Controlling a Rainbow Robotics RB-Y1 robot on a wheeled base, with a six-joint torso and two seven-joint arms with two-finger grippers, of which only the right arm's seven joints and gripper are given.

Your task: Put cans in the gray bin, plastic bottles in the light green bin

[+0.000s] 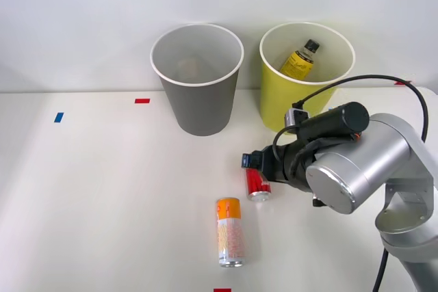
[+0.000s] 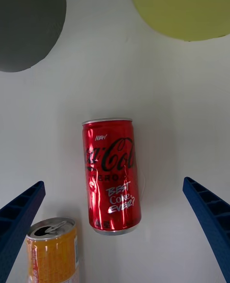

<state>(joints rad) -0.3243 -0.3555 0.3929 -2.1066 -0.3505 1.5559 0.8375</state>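
Just before the gray bin (image 1: 197, 80), my tool (image 2: 115, 225) hangs spread-fingered over the red can (image 2: 111, 175); next I descend and pinch.

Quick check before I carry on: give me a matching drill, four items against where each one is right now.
Items:
1. red can
2. orange-topped can
3. bottle
4. gray bin

Places:
A. inside the yellow-green bin
B. lying on the table, nearest the front edge
C. standing left of the yellow-green bin
D. lying between the open blue fingers of the right gripper

Pairs: 1-D, 2-B, 3-A, 4-C
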